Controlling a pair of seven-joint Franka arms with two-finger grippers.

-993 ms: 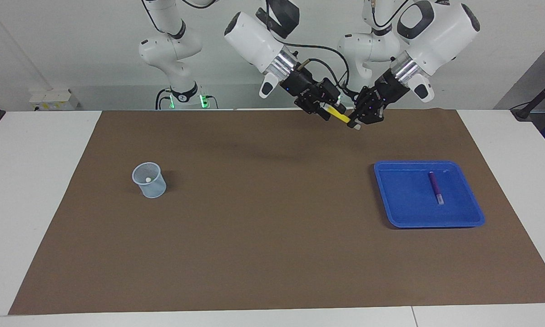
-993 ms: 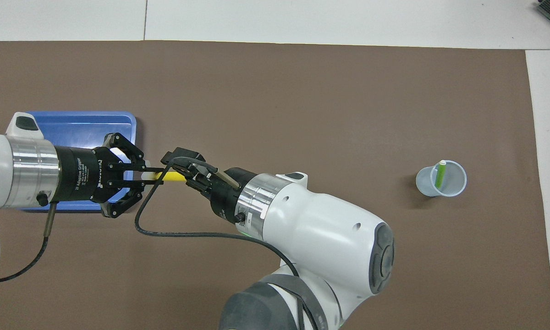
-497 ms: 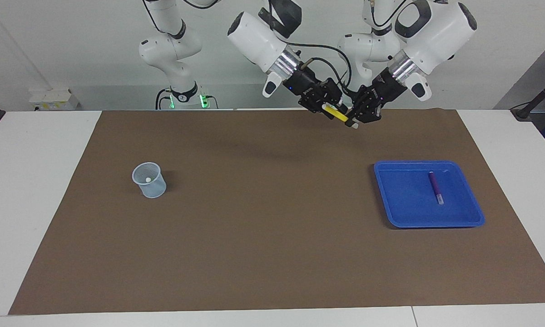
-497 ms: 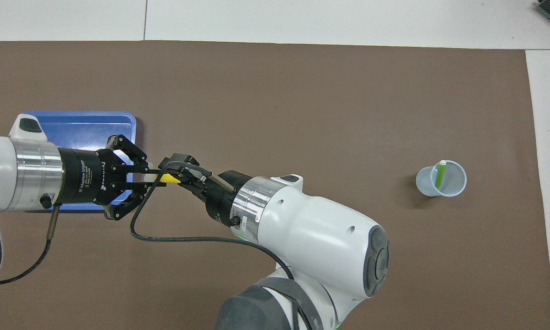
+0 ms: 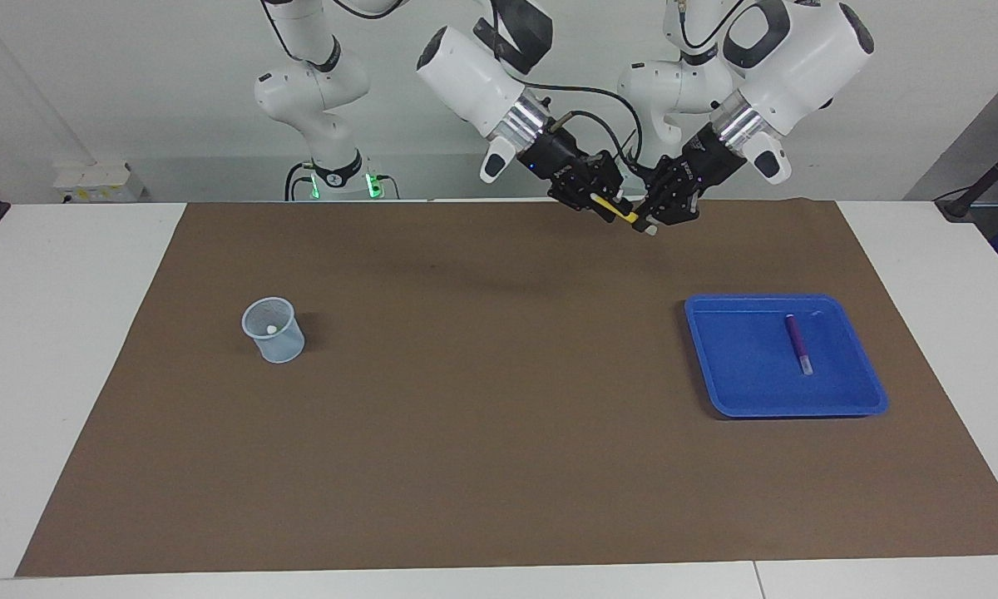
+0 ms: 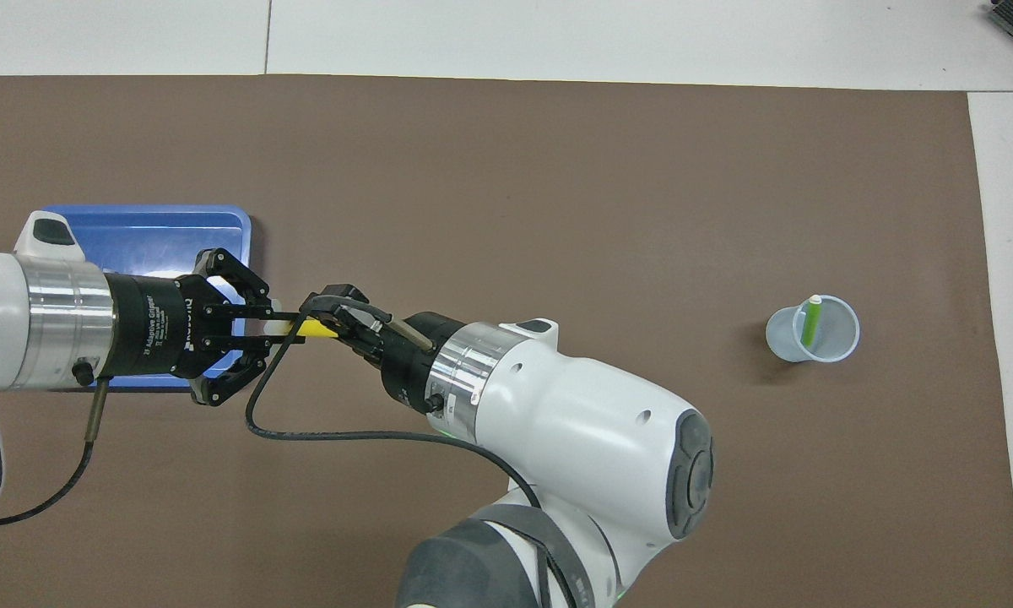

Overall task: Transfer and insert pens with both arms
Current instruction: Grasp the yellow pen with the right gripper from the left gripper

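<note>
Left gripper (image 5: 650, 223) clamping fully onto the pale cap end of the yellow pen (image 5: 621, 212), up in the air over the mat (image 5: 482, 399) near its robot-side edge. Right gripper (image 5: 605, 208) at the pen's yellow barrel; jaw closure not readable. Purple pen (image 5: 797, 343) lying in the blue tray (image 5: 865, 391), toward the left arm's end. Green pen (image 6: 809, 320) standing in the clear cup (image 6: 844, 338), toward the right arm's end.
</note>
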